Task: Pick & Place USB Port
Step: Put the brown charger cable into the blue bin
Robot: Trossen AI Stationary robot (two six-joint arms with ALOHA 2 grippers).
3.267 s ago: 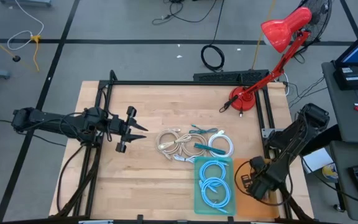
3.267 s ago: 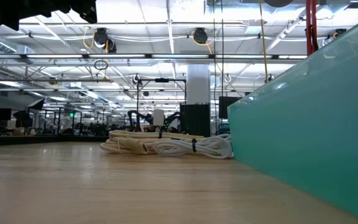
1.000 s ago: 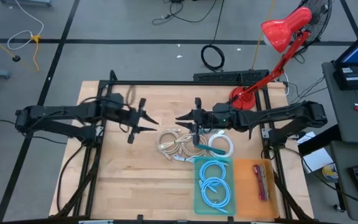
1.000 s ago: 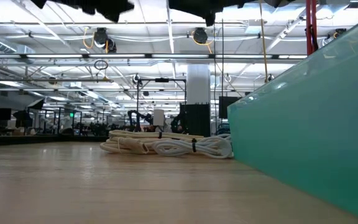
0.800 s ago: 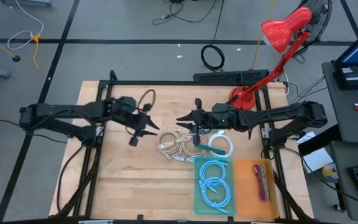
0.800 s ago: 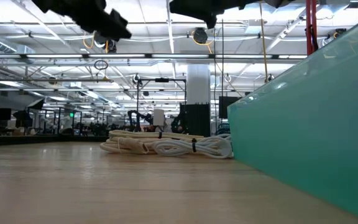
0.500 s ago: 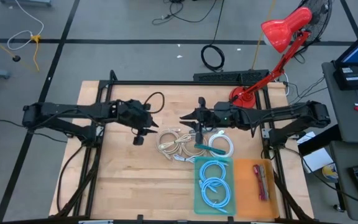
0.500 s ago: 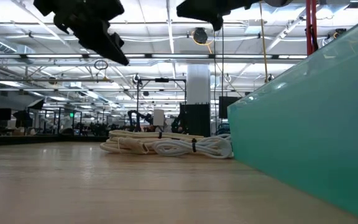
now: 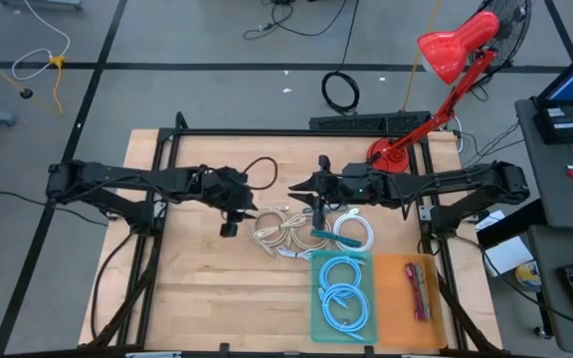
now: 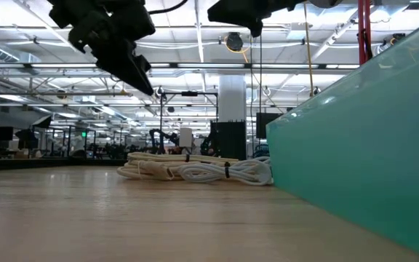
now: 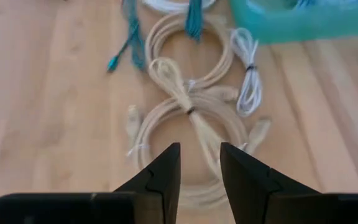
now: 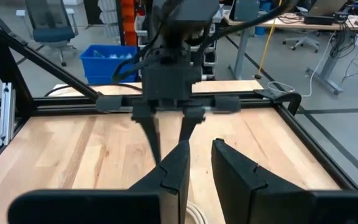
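Note:
A bundle of beige coiled cables (image 9: 279, 231) lies flat on the wooden table, with a white coil (image 9: 354, 231) and a teal cable (image 9: 323, 213) beside it. My left gripper (image 9: 241, 213) is open and empty, hovering just left of the beige coils and tipped down toward them. In the left wrist view its fingers (image 11: 199, 169) frame the beige coil (image 11: 191, 118). My right gripper (image 9: 302, 191) is open and empty, above the far side of the coils, facing the left arm (image 12: 169, 93). In the low view both grippers (image 10: 126, 54) (image 10: 242, 14) hang high above the cables (image 10: 195, 171).
A teal tray (image 9: 318, 316) with blue coiled cables stands at the near edge, right of centre, beside an orange tray (image 9: 394, 318) with red cables. A red desk lamp (image 9: 391, 157) stands at the far right. Bare wood lies to the left of the coils.
My left gripper has gone toward the table's right edge, closing on the beige coils, and has come lower and tipped downward. My right gripper has risen and moved left from the orange tray toward the table's centre. The cables have not moved.

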